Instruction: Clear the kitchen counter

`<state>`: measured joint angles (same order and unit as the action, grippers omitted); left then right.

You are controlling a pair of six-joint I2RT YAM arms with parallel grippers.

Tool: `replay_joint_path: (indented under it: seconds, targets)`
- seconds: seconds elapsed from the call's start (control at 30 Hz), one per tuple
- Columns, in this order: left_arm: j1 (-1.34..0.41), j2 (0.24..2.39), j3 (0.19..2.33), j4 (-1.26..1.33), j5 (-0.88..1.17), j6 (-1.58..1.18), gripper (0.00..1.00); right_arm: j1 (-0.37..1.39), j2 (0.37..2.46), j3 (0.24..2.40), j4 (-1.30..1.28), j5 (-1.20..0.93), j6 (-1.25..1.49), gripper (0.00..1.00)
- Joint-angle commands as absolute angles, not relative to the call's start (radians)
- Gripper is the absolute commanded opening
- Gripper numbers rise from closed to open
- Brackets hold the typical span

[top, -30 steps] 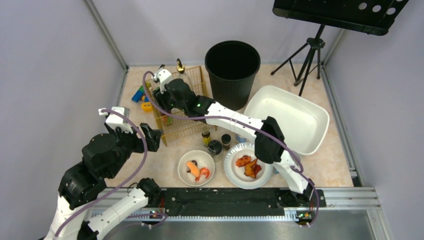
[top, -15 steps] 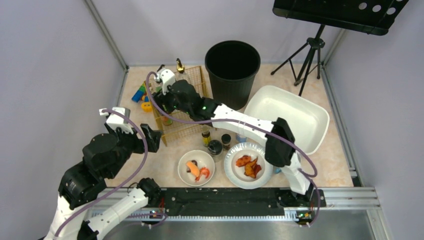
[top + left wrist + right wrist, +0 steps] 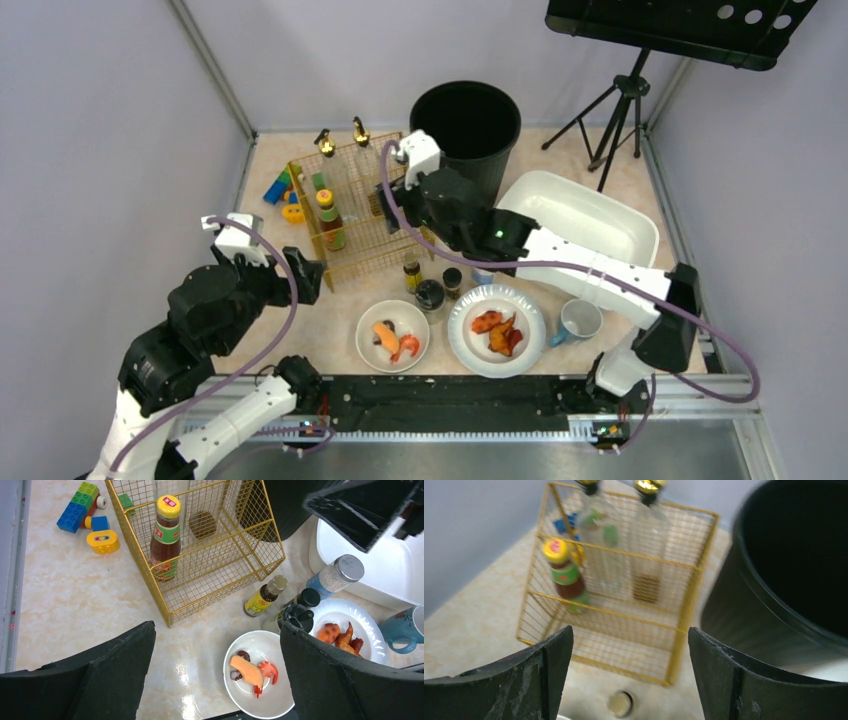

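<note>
Lying nearest the arm bases on the beige-peach speckled kitchen counter (image 3: 60, 600) are a small round white dish (image 3: 375, 355) of shrimp and a white paper plate (image 3: 470, 345) of fried brown pieces, with a blue ceramic mug (image 3: 578, 320) to the plate's right. The left gripper (image 3: 216, 635) hovers left of the dish, fingers spread wide and empty. Just behind the plates stand a yellow-labelled bottle (image 3: 262, 597), a black grinder (image 3: 295, 615) and a silver-lidded jar (image 3: 336, 575). Beyond them a gold wire basket (image 3: 215, 587) holds a yellow-capped brown sauce bottle (image 3: 165, 535) and two clear glass bottles (image 3: 596, 530). The right gripper (image 3: 629, 640) hangs near the basket's right side, released, holding nothing. Coloured toy blocks (image 3: 80, 510) lie left of the basket. A round black bin (image 3: 744, 610) stands just right of it, and a white rectangular tub (image 3: 600, 225) sits farther right, partly crossed by the right arm.
</note>
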<state>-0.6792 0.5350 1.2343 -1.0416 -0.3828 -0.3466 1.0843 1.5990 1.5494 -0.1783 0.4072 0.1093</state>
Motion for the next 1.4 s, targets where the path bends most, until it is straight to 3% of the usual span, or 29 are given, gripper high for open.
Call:
replay_joint_path:
  seconds: [0.0, 0.17, 0.5, 1.03, 1.37]
  targets:
    - [-0.678, 0.549, 1.249, -1.005, -0.377, -0.352, 0.99, 1.084, 1.464, 1.449, -0.346, 0.600, 0.174, 0.83]
    - [-0.678, 0.561, 1.241, -0.999, -0.357, -0.356, 0.99, 1.053, 1.377, 1.345, -0.473, 0.678, 0.265, 0.85]
    - [-0.678, 0.588, 1.231, -0.997, -0.311, -0.367, 0.99, 0.884, 1.270, 1.185, -0.608, 0.522, 0.406, 0.87]
    - [-0.678, 0.584, 1.193, -0.967, -0.294, -0.354, 0.99, 0.859, 1.329, 1.060, -0.524, 0.395, 0.466, 0.90]
    - [-0.678, 0.573, 1.182, -0.968, -0.306, -0.347, 0.99, 0.853, 1.378, 1.058, -0.506, 0.377, 0.472, 0.82]
